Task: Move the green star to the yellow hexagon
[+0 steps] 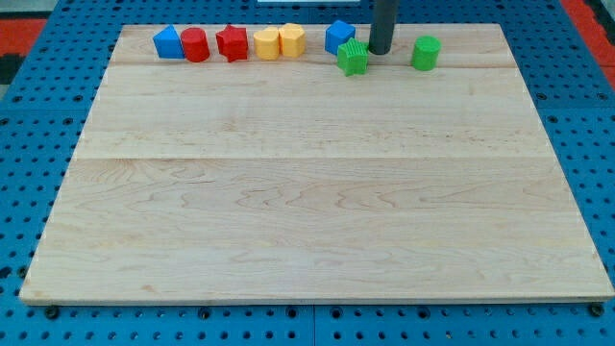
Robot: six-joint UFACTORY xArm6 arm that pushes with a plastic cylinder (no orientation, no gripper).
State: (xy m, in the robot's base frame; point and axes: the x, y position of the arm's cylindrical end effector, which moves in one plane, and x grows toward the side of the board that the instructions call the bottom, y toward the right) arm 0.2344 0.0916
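Along the top edge of the pale wooden board (317,211), from the view's left, stood a blue triangular block (168,43), a red cylinder block (195,44), a red star block (232,43), a yellow rounded block (267,43) and, touching it, the yellow hexagon block (292,39). Further right sat a blue block (337,37) of unclear shape, with the green star block (353,59) just below it. My tip (381,52), a plain dark rod holding nothing, rested just right of the green star. A green cylinder block (426,52) stood further right.
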